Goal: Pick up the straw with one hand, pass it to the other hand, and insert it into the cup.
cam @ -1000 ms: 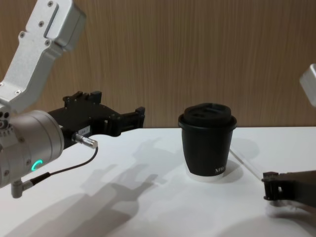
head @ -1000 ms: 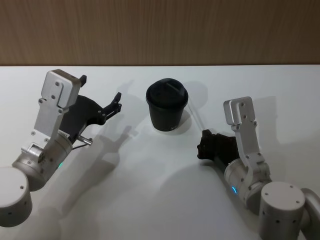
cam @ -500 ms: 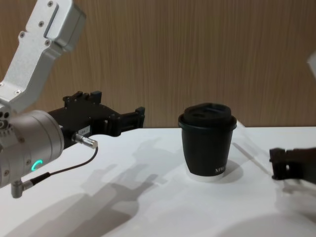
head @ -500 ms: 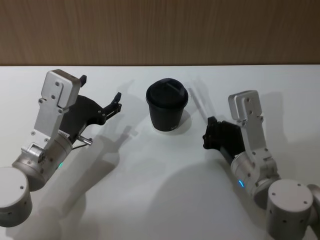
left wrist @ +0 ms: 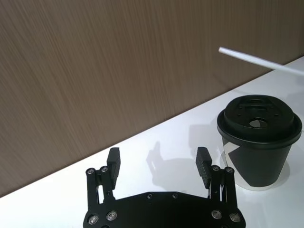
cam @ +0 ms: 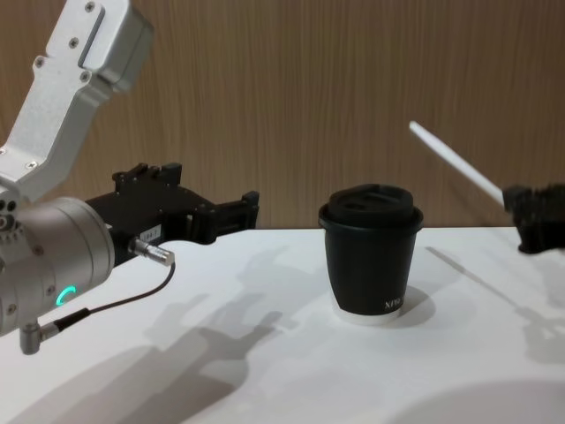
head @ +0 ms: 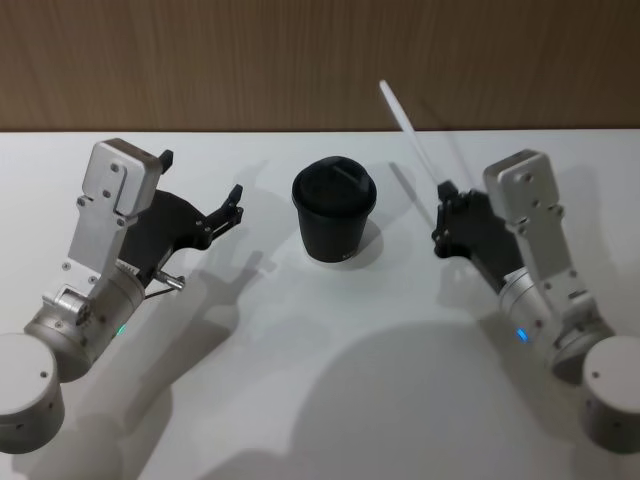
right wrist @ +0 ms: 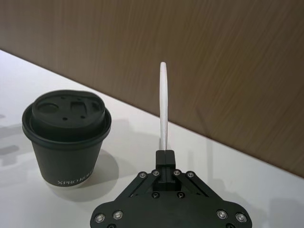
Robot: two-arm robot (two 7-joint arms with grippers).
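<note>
**Head view.** We saw the right gripper (head: 446, 213) raised above the desk (head: 320, 385) on the right of the cup (head: 334, 215). Its fingers were clenched on the lower end of the straw (head: 408, 122), which slanted up and back toward the wooden wall (head: 200, 60). The left gripper (head: 200, 177) hovered on the cup's left, fingers spread and empty. We judged the hand-over to be the step ahead. With the cup standing between the two grippers, a low crossing could have knocked it over.

**Left wrist view.** The spread fingers framed bare desk, with the cup off to one side and the straw's free tip above it. We judged that so thin a straw could have escaped the fingers if they had closed off-centre.

**Right wrist view.** The fingers met on the straw close to its end, leaving nearly its whole length free. We judged that a touch far from that pinch could have swivelled the straw or pulled it loose.

**Chest view.** The straw pointed toward the cup, with its tip higher than the lid (cam: 371, 205). We judged two further risks. Letting go before the left fingers had closed would have dropped the straw onto the desk. A tilted straw could also have missed the lid's small opening.
</note>
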